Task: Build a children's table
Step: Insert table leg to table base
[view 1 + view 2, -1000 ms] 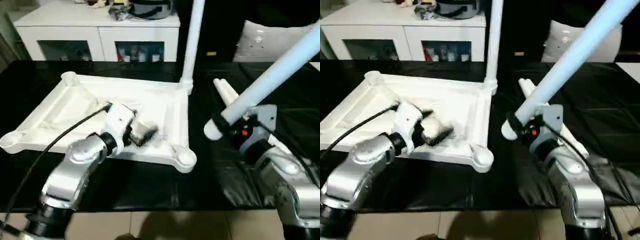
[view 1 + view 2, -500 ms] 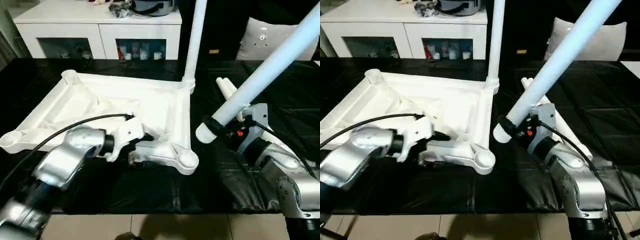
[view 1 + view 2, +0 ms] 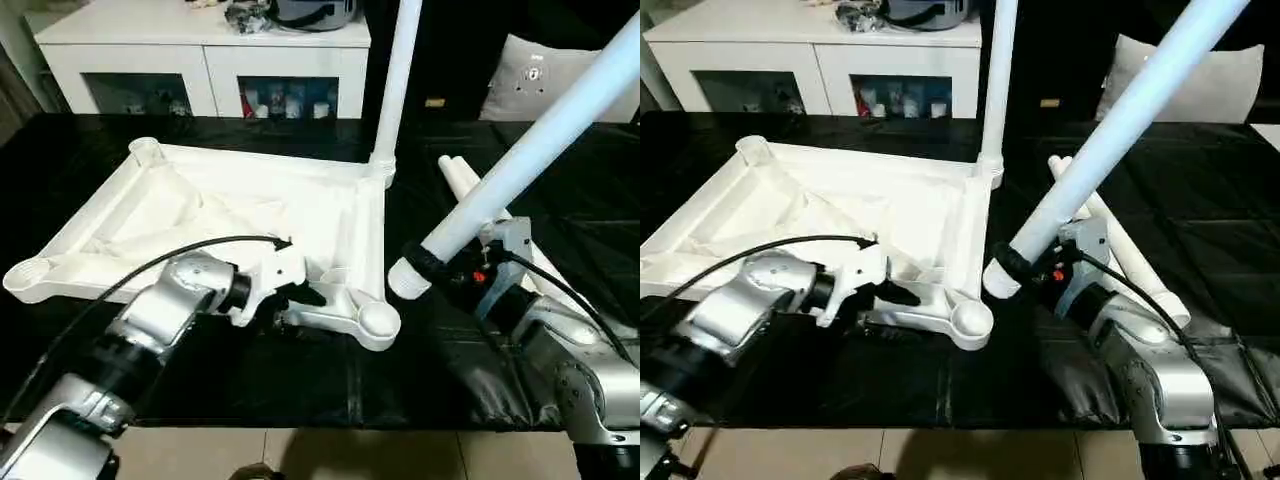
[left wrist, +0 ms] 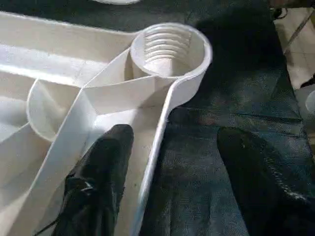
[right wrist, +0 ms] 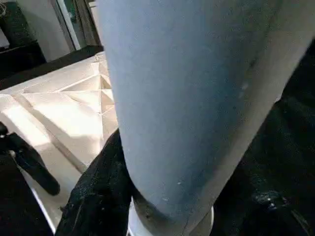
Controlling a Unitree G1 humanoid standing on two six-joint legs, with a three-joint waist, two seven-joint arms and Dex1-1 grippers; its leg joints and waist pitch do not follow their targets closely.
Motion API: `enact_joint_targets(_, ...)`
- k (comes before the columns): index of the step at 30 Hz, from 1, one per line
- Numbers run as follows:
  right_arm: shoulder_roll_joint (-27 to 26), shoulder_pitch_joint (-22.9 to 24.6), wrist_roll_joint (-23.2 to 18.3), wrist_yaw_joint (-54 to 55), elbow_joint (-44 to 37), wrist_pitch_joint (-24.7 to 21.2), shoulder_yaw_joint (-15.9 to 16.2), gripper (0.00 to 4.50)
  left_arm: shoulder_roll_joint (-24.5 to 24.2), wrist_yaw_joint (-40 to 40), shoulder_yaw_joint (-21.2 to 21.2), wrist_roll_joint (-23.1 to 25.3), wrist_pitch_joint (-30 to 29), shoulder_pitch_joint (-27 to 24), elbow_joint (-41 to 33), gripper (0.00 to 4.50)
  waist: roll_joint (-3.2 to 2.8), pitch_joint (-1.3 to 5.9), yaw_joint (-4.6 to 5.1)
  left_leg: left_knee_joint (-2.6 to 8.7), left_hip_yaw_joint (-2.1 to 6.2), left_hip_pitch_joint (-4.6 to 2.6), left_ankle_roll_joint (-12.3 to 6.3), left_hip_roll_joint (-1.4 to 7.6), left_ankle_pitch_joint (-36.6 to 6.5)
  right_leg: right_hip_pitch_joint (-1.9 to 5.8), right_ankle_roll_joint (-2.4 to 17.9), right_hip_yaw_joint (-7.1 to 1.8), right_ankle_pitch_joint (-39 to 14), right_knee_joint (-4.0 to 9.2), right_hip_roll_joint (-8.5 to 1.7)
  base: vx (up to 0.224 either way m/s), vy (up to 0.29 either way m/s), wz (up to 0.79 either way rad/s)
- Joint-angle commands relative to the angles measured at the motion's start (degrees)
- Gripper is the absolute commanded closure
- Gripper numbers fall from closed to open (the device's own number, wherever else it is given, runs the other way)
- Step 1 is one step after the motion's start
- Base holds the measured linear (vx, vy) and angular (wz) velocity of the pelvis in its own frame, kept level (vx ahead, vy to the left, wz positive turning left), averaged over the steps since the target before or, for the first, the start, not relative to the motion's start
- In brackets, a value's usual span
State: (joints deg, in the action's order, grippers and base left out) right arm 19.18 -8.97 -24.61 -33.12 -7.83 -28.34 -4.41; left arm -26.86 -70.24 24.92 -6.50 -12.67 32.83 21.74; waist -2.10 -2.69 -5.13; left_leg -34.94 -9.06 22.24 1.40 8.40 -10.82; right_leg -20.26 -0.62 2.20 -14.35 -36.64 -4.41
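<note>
The white table top point(image 3: 190, 215) lies upside down on the black mat, ribbed underside up. One leg point(image 3: 398, 80) stands screwed into its far right corner socket. My left gripper point(image 3: 303, 297) is open at the near rim, one finger point(image 4: 110, 147) inside the top and the other point(image 4: 246, 152) outside over the mat, just short of the empty near right socket point(image 4: 170, 49). My right gripper point(image 3: 432, 262) is shut on a long tilted leg point(image 3: 530, 150), whose thick end hangs right of that socket. Two more legs point(image 3: 470, 185) lie on the mat behind it.
A white cabinet with glass doors point(image 3: 210, 60) stands behind the mat, with clutter on top. A pale cushion point(image 3: 540, 85) sits at the back right. The mat's front edge point(image 3: 320, 425) meets tiled floor close to me.
My left gripper has come out of the table top's middle to its near rim, next to the near right socket. The right gripper still holds the tilted leg in much the same place.
</note>
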Motion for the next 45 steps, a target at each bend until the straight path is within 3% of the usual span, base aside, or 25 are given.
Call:
enact_joint_targets(1, 0.06, -0.03, -0.67, -0.63, -0.95, -0.34, -0.57, 2.64, 0.33, 0.07, -0.03, 1.11, 1.92, 1.59, 2.41, 1.71, 0.38, 3.33, -0.14, 4.94, 1.36, -1.29, -0.4, 4.39, -9.82, 1.27, 14.02, -2.43, -2.07, 4.43, -4.83, 0.0, 0.0, 0.0)
enact_joint_targets(9, 0.41, -0.34, -1.27, -0.72, -0.72, -0.58, -0.51, 2.64, 1.39, -0.82, 0.0, 1.97, 3.85, 3.07, 7.09, 2.35, 0.37, 3.42, -0.21, 4.91, 1.31, -1.3, -1.24, 4.55, -8.5, 1.32, 14.72, -2.35, 0.64, 4.25, -4.95, 0.0, 0.0, 0.0)
enact_joint_targets(11, 0.56, -0.41, -1.22, -0.96, -0.53, -0.49, -0.43, 2.64, 1.89, -1.08, -0.01, 2.6, 5.28, 3.82, 9.45, 2.55, 0.13, 3.48, -0.27, 4.87, 1.35, -1.3, -1.32, 4.55, -8.26, 1.36, 14.79, -2.33, 1.11, 4.24, -4.98, 0.0, 0.0, 0.0)
enact_joint_targets(15, 0.61, -0.37, -1.21, -1.29, -0.52, -0.34, -0.4, 2.64, 2.32, -0.79, 0.57, 4.48, 8.29, 5.36, 14.42, 2.8, 0.36, 3.57, -0.33, 4.85, 1.29, -1.27, -1.74, 4.53, -7.55, 1.53, 14.97, -2.32, 3.23, 4.15, -5.0, 0.0, 0.0, 0.0)
enact_joint_targets(16, 0.7, -0.4, -1.29, -1.41, -0.53, -0.34, -0.35, 2.64, 2.44, -0.88, 0.52, 4.56, 8.6, 5.6, 15.03, 2.9, 0.0, 3.6, -0.43, 4.83, 1.39, -1.3, -1.77, 4.58, -7.31, 1.49, 15.0, -2.29, 3.68, 4.06, -5.05, 0.0, 0.0, 0.0)
enact_joint_targets(18, 0.89, -0.55, -1.33, -1.71, -0.4, -0.27, -0.18, 2.64, 2.68, -1.18, 0.39, 4.78, 9.12, 6.1, 16.21, 3.01, 0.1, 3.63, -0.33, 4.81, 1.31, -1.32, -1.96, 4.6, -7.01, 1.49, 15.46, -2.26, 5.21, 4.05, -5.0, 0.0, 0.0, 0.0)
enact_joint_targets(27, 2.52, -3.16, -2.22, -5.25, 0.5, -1.49, 0.85, 2.64, 3.25, -4.28, 1.48, 7.45, 13.09, 9.1, 22.88, 3.69, 0.32, 3.43, -0.36, 5.0, 1.23, -1.37, -1.76, 4.82, -8.44, 1.57, 15.91, -2.32, 2.83, 4.24, -5.22, 0.0, 0.0, 0.0)
enact_joint_targets(32, 3.21, -6.06, -2.05, -6.05, 2.2, -2.47, 1.39, 2.64, 5.13, -1.76, -1.04, 5.17, 7.36, 9.12, 21.99, 4.13, 0.19, 3.36, -0.34, 5.05, 0.96, -1.59, -0.96, 4.93, -9.6, 1.36, 16.51, -2.37, 1.08, 4.35, -5.28, 0.0, 0.0, 0.0)
enact_joint_targets(36, 4.58, -8.11, -2.55, -7.54, 3.7, -5.91, 2.8, 2.64, 8.65, 1.99, -3.51, 2.72, 1.25, 6.92, 18.06, 4.42, 0.34, 3.56, -0.41, 4.75, 0.84, -1.49, -2.06, 4.95, -7.32, 1.55, 17.26, -2.24, 4.19, 4.04, -5.29, 0.0, 0.0, 0.0)
enact_joint_targets(37, 4.94, -8.81, -2.19, -7.93, 4.44, -6.24, 3.16, 2.64, 9.12, 2.73, -3.41, 3.03, 0.51, 6.31, 17.17, 4.42, 0.75, 3.6, -0.32, 4.61, 0.83, -1.13, -2.87, 4.77, -6.14, 1.84, 17.53, -2.23, 5.42, 3.95, -5.37, 0.0, 0.0, 0.0)
enact_joint_targets(40, 6.17, -10.42, -0.19, -9.8, 6.56, -5.64, 5.34, 2.64, 9.53, 6.34, -1.89, 6.22, -0.31, 3.98, 14.55, 4.49, 0.8, 3.66, -0.17, 4.34, 0.77, -0.84, -4.19, 4.69, -4.65, 1.94, 17.15, -2.2, 5.99, 4.05, -5.31, 0.0, 0.0, 0.0)
enact_joint_targets(41, 6.77, -10.76, 0.06, -10.72, 6.82, -5.89, 6.04, 2.64, 10.16, 8.83, -2.23, 6.85, -1.53, 3.56, 14.11, 4.49, 1.38, 3.53, -0.09, 4.34, 0.55, -1.05, -4.52, 4.72, -5.03, 1.7, 16.83, -2.25, 5.33, 4.29, -5.11, 0.0, 0.0, 0.0)
enact_joint_targets(42, 7.04, -10.9, 0.15, -11.16, 6.93, -5.98, 6.33, 2.64, 10.47, 9.87, -2.49, 7.1, -2.11, 3.4, 13.87, 4.49, 1.03, 3.5, -0.26, 4.33, 0.61, -1.09, -4.83, 4.76, -5.38, 1.7, 16.72, -2.23, 4.04, 4.34, -5.19, 0.0, 0.0, 0.0)
enact_joint_targets(45, 8.23, -12.12, 0.89, -12.56, 8.66, -6.5, 7.43, 2.64, 10.81, 11.16, -2.92, 7.63, -1.68, 2.4, 11.99, 4.5, 1.13, 3.37, -0.11, 4.49, 0.7, -1.02, -4.37, 4.82, -6.0, 1.65, 16.26, -2.18, 0.93, 4.51, -5.04, 0.0, 0.0, 0.0)
